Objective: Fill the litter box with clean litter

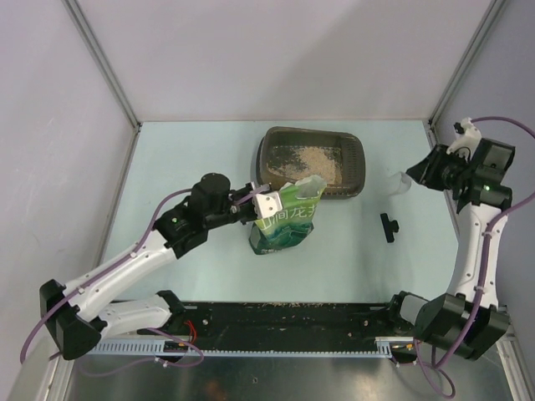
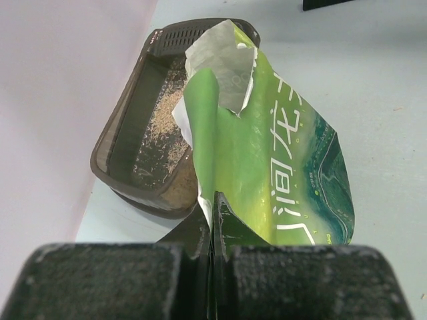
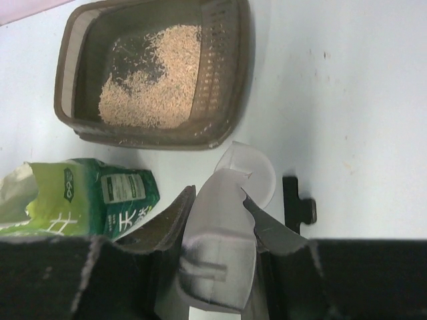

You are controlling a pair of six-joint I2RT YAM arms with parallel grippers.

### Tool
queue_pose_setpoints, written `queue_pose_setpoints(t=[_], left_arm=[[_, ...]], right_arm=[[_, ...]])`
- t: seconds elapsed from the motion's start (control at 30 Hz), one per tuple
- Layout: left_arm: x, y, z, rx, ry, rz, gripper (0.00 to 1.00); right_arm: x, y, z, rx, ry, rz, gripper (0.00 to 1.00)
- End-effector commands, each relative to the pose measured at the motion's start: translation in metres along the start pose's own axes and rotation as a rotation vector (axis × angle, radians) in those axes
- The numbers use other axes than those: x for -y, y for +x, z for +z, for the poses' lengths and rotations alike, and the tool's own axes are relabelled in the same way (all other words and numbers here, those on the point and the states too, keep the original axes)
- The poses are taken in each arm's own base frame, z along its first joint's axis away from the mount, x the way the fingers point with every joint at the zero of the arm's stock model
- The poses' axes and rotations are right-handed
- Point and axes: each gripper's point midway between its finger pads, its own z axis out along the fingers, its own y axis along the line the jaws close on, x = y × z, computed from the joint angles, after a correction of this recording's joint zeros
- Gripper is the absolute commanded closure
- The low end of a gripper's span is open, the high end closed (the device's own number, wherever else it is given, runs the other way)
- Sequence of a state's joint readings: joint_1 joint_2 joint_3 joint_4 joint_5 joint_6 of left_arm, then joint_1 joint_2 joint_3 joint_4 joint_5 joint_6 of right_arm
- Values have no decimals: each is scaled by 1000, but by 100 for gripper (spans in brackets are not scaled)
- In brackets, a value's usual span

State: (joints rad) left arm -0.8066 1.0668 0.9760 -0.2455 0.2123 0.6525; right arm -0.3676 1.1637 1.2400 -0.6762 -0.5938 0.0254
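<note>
Pale blue table (image 1: pixel 192 159) inside a white-walled enclosure carries all the task items. We locate the litter box (image 1: pixel 359 171) at the far centre of the table. The clean litter (image 1: pixel 311 157) lies in it as a thin tan layer. The right wrist view shows this layer covering the middle and one end of the floor. Dark bare floor shows at the other end and in a patch among the grains. We therefore judge the fill as partly done.

The green bag (image 1: pixel 288 224) appears to rest on the table just beside the near wall of the litter box. Its torn top is open and leans toward the tray. The left gripper (image 1: pixel 266 203) pinches the bag's side edge, fingers pressed together on the foil. The right gripper (image 1: pixel 420 171) hangs well to the right of the litter box, closed on a clear scoop (image 1: pixel 400 182). A black clip (image 1: pixel 389 225) lies on the table near it.

Left to do, in our judgement: tip more litter from the bag and level it across the bare floor.
</note>
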Motion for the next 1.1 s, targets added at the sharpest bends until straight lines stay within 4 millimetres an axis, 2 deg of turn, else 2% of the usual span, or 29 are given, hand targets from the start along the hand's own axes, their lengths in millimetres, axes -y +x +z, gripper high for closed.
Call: queue_pose_setpoints(t=[0.0,0.1,0.17,0.23,0.3,0.43,0.53,0.6,0.7,0.8,0.87,0.9,0.97,1.03,1.07], left_arm=[[-16,-32,-15,121,-72,-8,100],[-22,-26,-17,90,-103,15,100],[-29,-24,-20,68,-132,52,100],[-35,-25,-23,53,-148,83,100],[-38,-26,-23,42,-151,109,100],[-36,-13,-14,-23,-118,129,100],[-35,-3,-10,-88,-82,201,100],[-47,-6,-12,-108,-122,217,100],[-47,-9,-11,-94,-116,201,100],[-47,-22,-20,-41,-131,117,100],[-47,-28,-28,-13,-143,67,100],[-46,-31,-30,-1,-144,55,100],[-43,-33,-31,16,-130,50,100],[-35,-26,-26,8,-105,56,100],[-35,-23,-23,2,-103,44,100]], right_arm=[[-22,13,-31,-20,-51,51,100],[-35,35,-34,-97,-127,97,100],[-43,53,-29,-154,-213,146,100],[-40,65,-16,-182,-254,191,100],[-37,62,-4,-171,-291,209,100],[-19,61,22,-205,-302,275,100],[-16,64,24,-222,-291,277,100],[-26,72,23,-265,-306,304,100],[-47,88,24,-345,-381,299,100],[-50,95,33,-372,-422,261,98],[-35,95,46,-367,-378,255,98],[-18,90,57,-345,-343,311,98],[-6,86,67,-326,-350,336,98],[15,90,81,-332,-315,355,97],[18,93,85,-344,-321,370,97]])
